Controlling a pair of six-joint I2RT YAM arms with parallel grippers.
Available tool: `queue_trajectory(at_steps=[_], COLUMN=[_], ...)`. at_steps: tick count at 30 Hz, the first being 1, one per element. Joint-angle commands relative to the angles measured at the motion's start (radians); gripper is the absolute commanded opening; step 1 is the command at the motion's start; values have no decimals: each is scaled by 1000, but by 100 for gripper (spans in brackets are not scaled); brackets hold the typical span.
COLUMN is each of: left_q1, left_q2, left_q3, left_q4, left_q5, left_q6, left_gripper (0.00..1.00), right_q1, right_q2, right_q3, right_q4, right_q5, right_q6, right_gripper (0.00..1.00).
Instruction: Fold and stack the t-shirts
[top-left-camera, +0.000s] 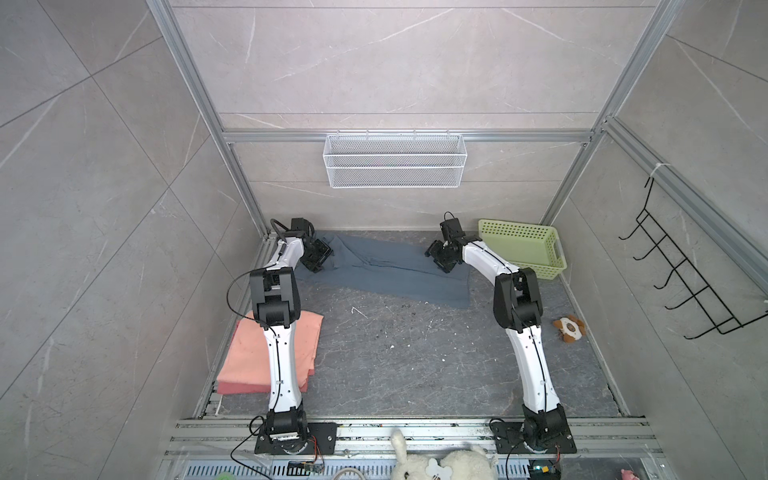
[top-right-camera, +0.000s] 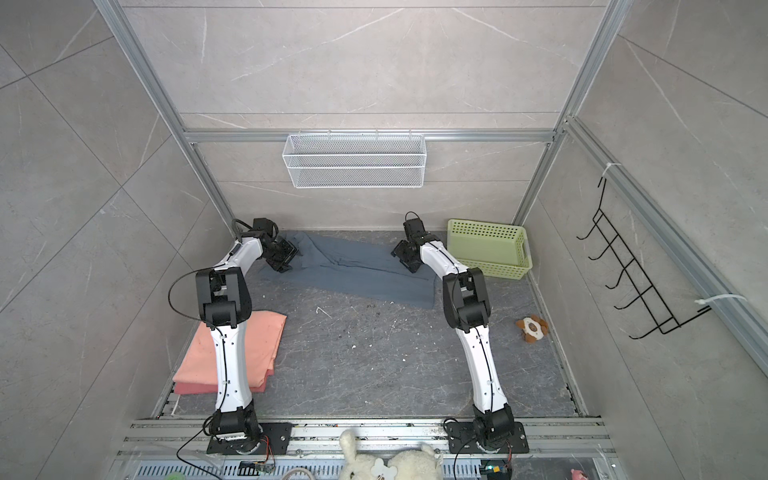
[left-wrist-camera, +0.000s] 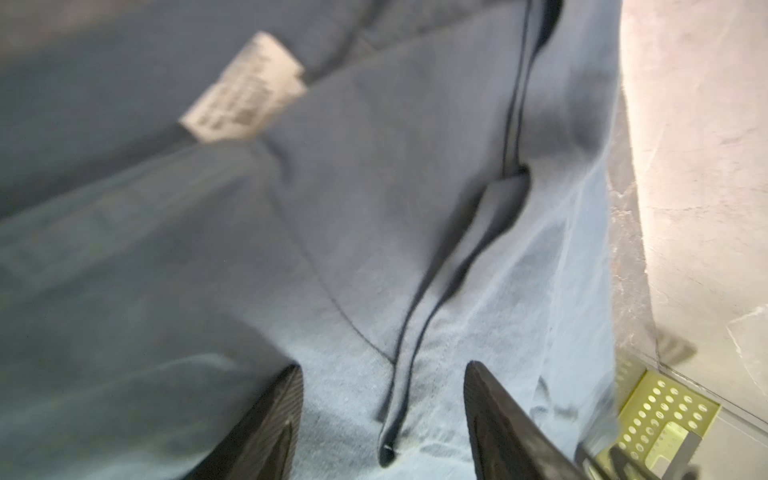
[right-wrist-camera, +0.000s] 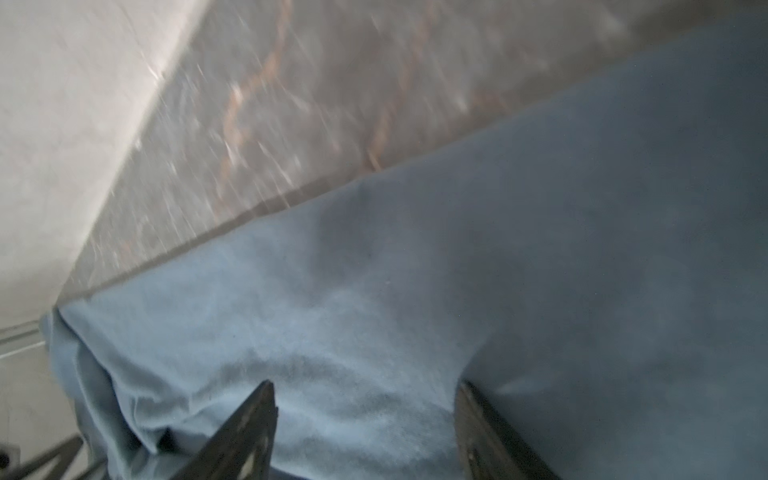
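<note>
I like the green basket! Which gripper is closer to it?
Right. The right gripper is over the blue shirt by the basket; the left gripper is over the shirt's other end.

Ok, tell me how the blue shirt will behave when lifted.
Probably floppy: the blue shirt lies flat and creased, so it should sag between grips. Likely light: thin cloth. Pushed, it would probably bunch like its fold.

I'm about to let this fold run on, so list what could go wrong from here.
1. The blue-grey shirt lies creased, with a ridge between the jaws of the open left tool; closing there may pinch one layer and skew the fold.
2. The right tool works near the green basket; that arm might knock it.
3. The pink stack lies under the left arm, which could brush it.
</note>
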Motion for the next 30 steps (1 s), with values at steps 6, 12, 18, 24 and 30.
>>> queue_trajectory(at_steps=[6, 12, 18, 24, 30], left_q1=[-17, -102, -201, -270, -325], left_q2=[57, 86, 130, 114, 150], left_q3=[43, 110, 160, 91, 172], left_q4=[-50, -55, -34, 105, 112], left_q5=[110, 145, 151, 160, 163], left_q6=[86, 129, 110, 6, -4], left_gripper=[65, 65, 65, 65, 65], right_q1=[54, 104, 140, 186, 269], right_q2=[-232, -384, -561, -682, -719], right_q3=[-628, -862, -1098, -1282, -1302], right_q4=[105, 124, 144, 171, 112], right_q5=[-14, 55, 94, 103, 112], right_q6=[101, 161, 219, 276, 296], right_gripper=[69, 69, 70, 69, 69])
